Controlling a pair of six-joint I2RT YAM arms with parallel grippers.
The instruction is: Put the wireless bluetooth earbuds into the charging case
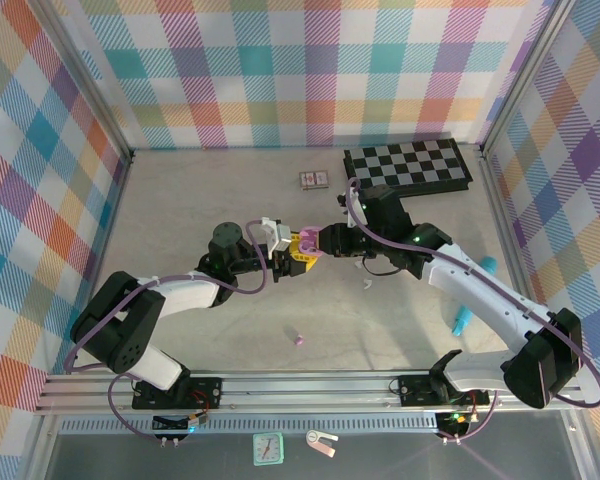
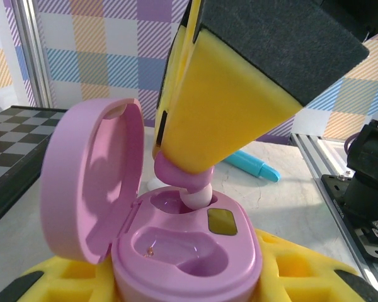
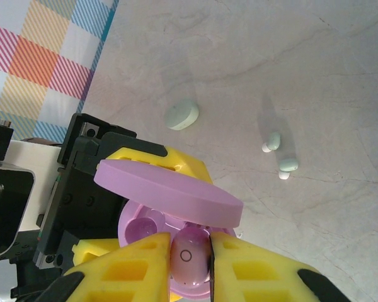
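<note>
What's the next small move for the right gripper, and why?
Probably ease the right gripper straight down a touch before releasing. The purple earbud it grips has its tip in the far slot of the open case, held by the left gripper, but looks not fully seated.

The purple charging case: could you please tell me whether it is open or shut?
Open: the charging case has its lid hinged up, exposing the wells; a purple earbud sits at the far one.
</note>
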